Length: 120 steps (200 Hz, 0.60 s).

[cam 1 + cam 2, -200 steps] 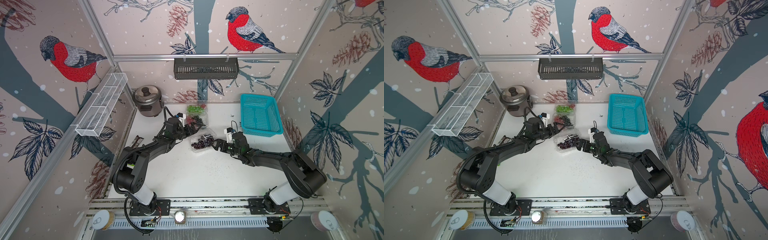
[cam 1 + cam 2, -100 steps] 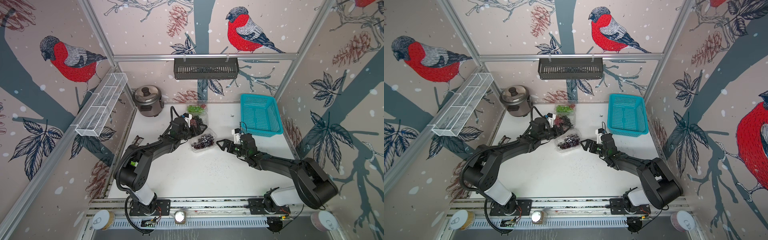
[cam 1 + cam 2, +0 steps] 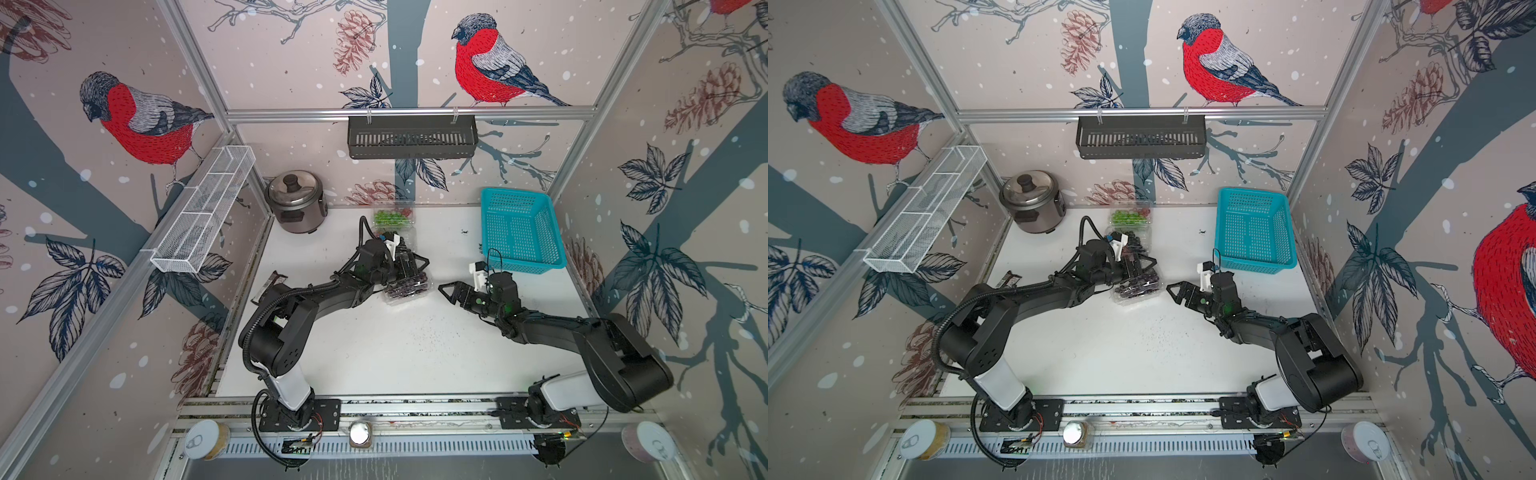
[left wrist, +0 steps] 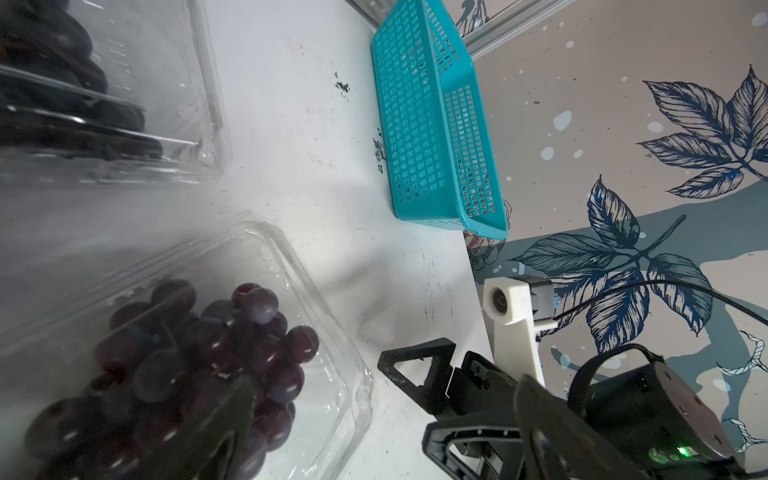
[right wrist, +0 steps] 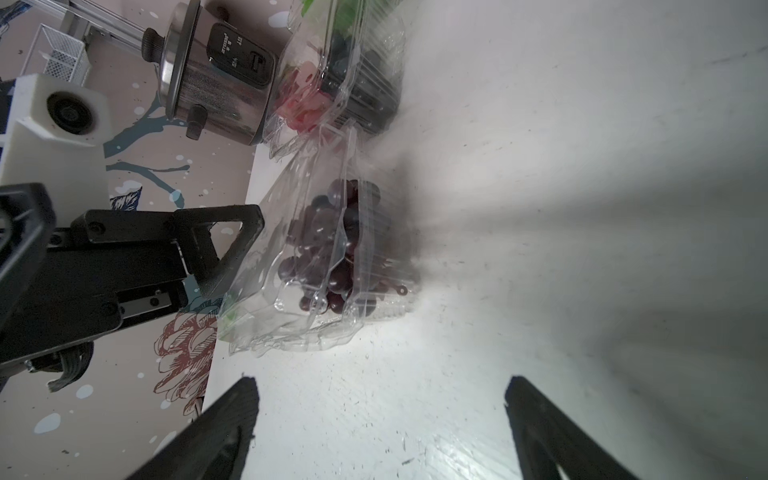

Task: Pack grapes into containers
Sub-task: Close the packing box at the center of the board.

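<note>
— Right arm's backed off since a sec ago. The right gripper (image 3: 448, 291) was up against the nearest clear plastic clamshell box (image 3: 426, 293). Now it's apart from it, low over the white table (image 3: 374, 353), jaws wide, nothing between them.
— And the other?
— The left gripper (image 3: 413, 266) has come in over that same box, spread wide, one finger (image 5: 253, 222) at the lid edge. Doesn't look to have hold of anything.
— Fruit?
— The bunch of dark-red round grapes (image 4: 199, 357) is already inside. Lid looks not fully snapped, hard to tell thru clear plastic. It's thin stuff, I'd say: light, slick, apt to buckle or skid. Best press at the lid rim w/ the other arm steadying. Grapes are soft, so don't squash.
— Further back?
— The second clear clamshell box (image 4: 178, 83) w/ black grapes (image 4: 54, 70), then the third clear clamshell box (image 3: 411, 224) w/ green grapes (image 3: 385, 217), by the back wall.
</note>
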{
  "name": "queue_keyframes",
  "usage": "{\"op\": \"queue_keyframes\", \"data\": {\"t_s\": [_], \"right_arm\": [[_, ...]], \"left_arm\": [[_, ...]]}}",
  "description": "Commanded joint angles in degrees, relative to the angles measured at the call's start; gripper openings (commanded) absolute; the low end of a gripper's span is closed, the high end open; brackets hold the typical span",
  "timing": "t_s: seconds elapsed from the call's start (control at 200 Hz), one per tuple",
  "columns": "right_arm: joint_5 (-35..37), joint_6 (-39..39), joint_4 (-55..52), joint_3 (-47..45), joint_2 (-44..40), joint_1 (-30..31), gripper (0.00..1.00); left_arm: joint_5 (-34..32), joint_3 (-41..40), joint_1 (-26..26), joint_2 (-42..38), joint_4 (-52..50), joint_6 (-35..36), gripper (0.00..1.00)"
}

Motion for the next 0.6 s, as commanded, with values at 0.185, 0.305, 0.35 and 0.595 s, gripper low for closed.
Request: {"op": "queue_keyframes", "data": {"t_s": [0.185,0.305,0.35,0.595], "right_arm": [[-4.99,7.27,16.24,-2.24,4.50,0.11,0.76],[-5.58,9.95,20.63,-3.05,6.82,-0.14,0.69],[-6.10,10.86,22.96,-3.27,7.94,-0.13,0.66],[-8.15,16.58,34.53,-4.23,14.60,0.01,0.53]], "left_arm": [[-0.78,0.03,-2.50,0.41,2.96,-0.82,0.97],[-1.00,-0.04,-3.08,0.48,2.90,-0.85,0.97],[-0.88,-0.09,-3.27,0.59,2.88,-0.91,0.97],[-1.09,-1.20,-3.32,0.11,2.59,-0.74,0.97]]}}
